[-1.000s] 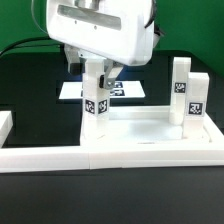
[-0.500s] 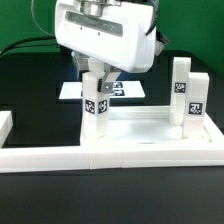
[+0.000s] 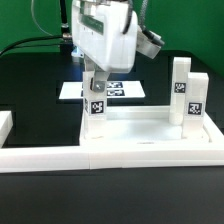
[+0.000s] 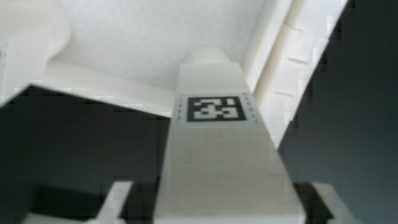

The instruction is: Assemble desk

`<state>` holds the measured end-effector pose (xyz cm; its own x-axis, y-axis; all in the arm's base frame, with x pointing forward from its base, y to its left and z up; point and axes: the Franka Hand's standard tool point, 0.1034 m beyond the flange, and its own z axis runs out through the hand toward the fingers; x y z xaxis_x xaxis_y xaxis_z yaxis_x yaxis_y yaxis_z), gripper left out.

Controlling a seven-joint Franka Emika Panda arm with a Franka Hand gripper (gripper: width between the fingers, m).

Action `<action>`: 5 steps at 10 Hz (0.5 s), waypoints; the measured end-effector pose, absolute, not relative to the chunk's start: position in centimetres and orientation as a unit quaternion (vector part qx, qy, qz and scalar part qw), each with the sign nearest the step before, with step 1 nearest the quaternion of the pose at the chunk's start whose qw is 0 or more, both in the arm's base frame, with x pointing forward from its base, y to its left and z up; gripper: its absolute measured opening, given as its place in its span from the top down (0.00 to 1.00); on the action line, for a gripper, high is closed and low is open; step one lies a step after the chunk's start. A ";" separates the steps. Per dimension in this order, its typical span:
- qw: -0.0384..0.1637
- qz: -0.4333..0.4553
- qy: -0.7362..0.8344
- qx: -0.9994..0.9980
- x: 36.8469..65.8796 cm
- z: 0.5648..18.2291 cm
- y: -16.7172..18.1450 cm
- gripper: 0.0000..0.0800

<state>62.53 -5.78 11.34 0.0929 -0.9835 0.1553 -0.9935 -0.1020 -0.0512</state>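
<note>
The desk's white rimmed tabletop (image 3: pixel 140 138) lies flat, with a tagged leg block (image 3: pixel 96 106) standing upright at its corner on the exterior view's left. My gripper (image 3: pixel 97 82) comes down from above over that leg's top, one finger on each side. In the wrist view the leg (image 4: pixel 221 140) fills the space between the fingers (image 4: pixel 125 200), and the dark pads lie against its sides, shut on it. Two more tagged legs (image 3: pixel 181 84) (image 3: pixel 194 100) stand at the right end. The tabletop's floor (image 4: pixel 107 60) shows beyond the leg.
The marker board (image 3: pixel 70 90) lies flat behind the tabletop on the black table. A long white border rail (image 3: pixel 45 157) runs along the front. A small white part (image 3: pixel 5 124) sits at the exterior view's left edge.
The hand has turned about its upright axis above the left leg, and its jaws have closed in from wide open onto the leg's sides. The leg has turned with the hand; the tabletop has not moved.
</note>
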 end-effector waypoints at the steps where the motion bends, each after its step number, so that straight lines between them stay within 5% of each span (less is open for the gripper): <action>1: 0.028 0.085 -0.721 0.687 62.5 11.3 -6.2 0.64; 3: 0.018 0.087 -0.796 0.598 62.5 11.3 -6.5 0.64; 5: -0.013 0.079 -0.878 0.472 62.4 11.2 -6.2 0.64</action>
